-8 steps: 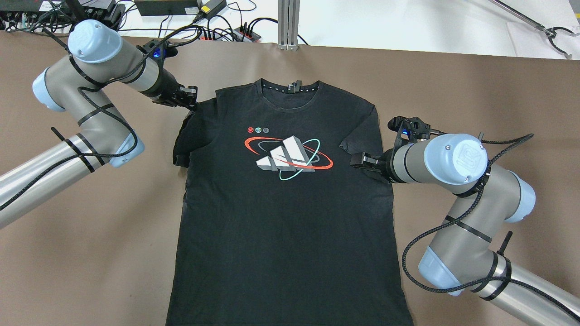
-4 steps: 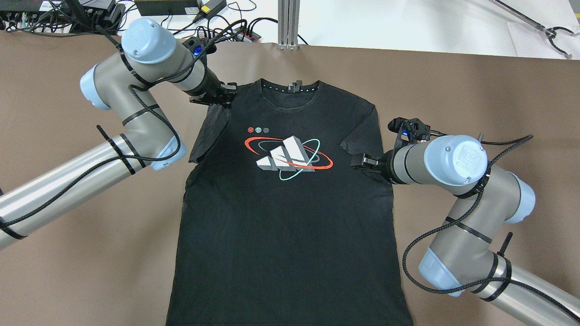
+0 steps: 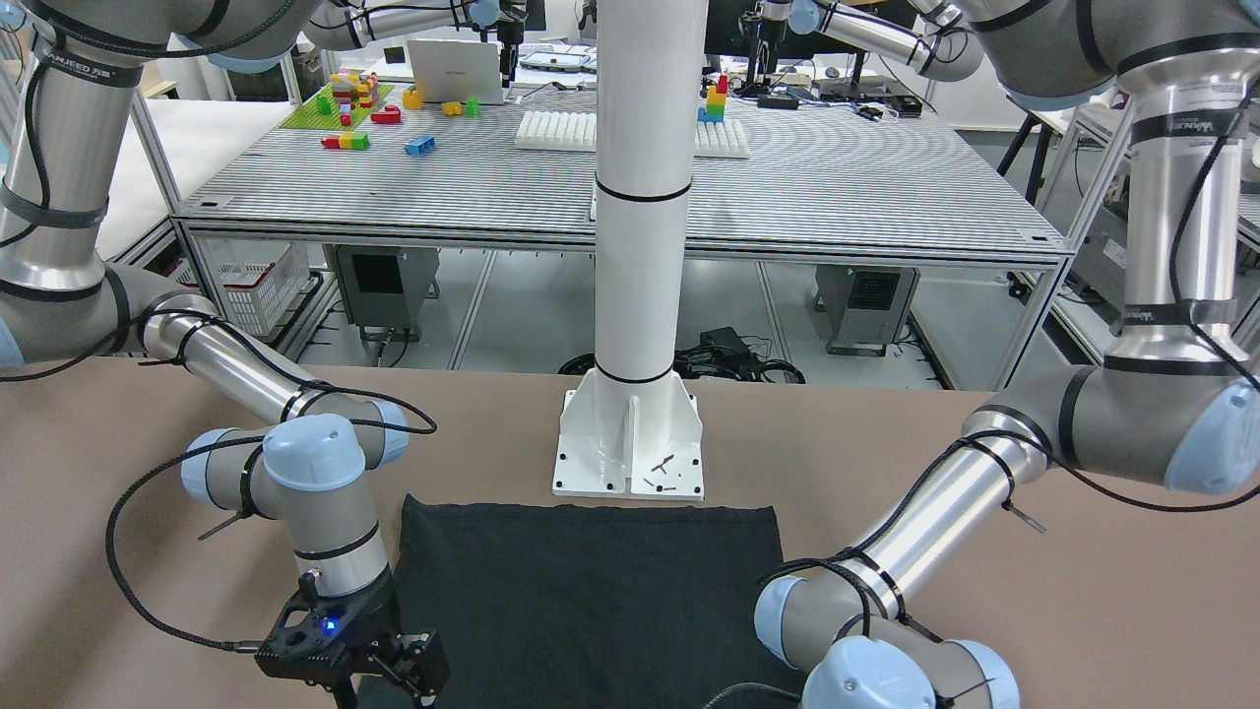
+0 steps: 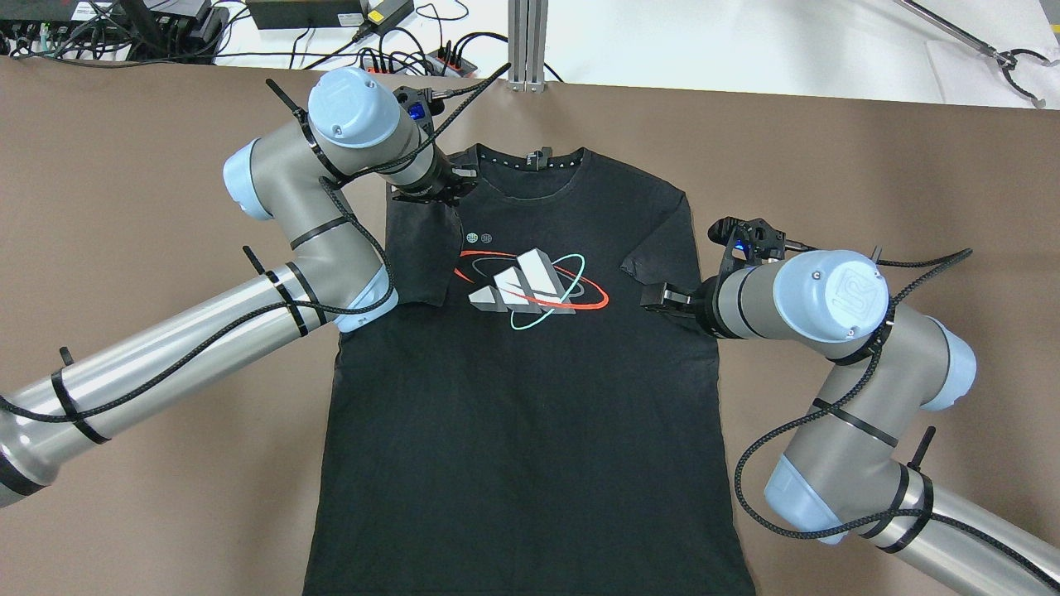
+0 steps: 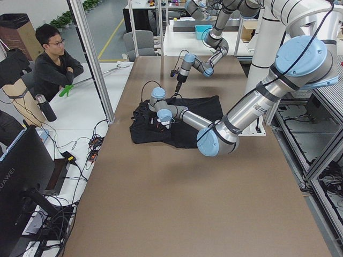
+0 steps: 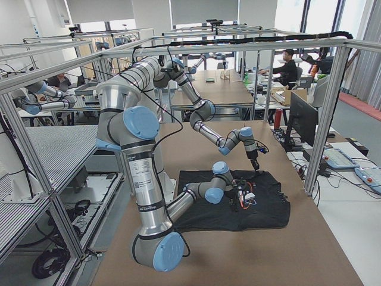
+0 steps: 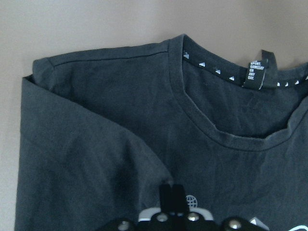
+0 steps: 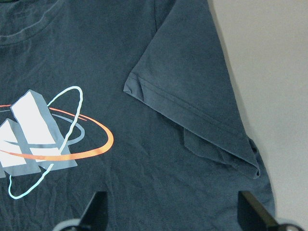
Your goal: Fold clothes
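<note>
T-shirt [image 4: 530, 414], black, print [image 4: 530, 285] up, is spread flat on the brown table [image 4: 828, 165]. Hem [image 3: 591, 512] lies just beside the base plate of the white post [image 3: 645, 246], and the collar [image 4: 530, 165] is at the end farthest from the post. Flat layout lets sleeves and sides be turned in one at a time.

Left gripper [image 4: 457, 186] is at the shoulder, at the collar end far from the post. Its fingers are pressed together, pinching the left sleeve [image 4: 422, 257]. In the wrist view the dark fingers are closed and the fabric's fold line runs right up to them. The sleeve is doubled inward over the chest, overlapping the print's edge. Judgement: the gripper holds the cloth because the sleeve fold is under way; thin fabric would likely flop back or wrinkle if released before it lies flat.

Right gripper [image 4: 650, 294] sits over the shirt's side edge by the right sleeve [image 8: 192, 101], a bit nearer the post than the left one. Its fingers [image 8: 97, 209] are spread wide with nothing between them. Cannot tell if it touches the cloth. The right sleeve is already folded inward over the shirt. Judgement: it is parked there with that sleeve already folded in.

Task looks early: right sleeve in, left sleeve being folded in, body folds not done. Risk: a pinch catching both layers and dragging the chest along.
</note>
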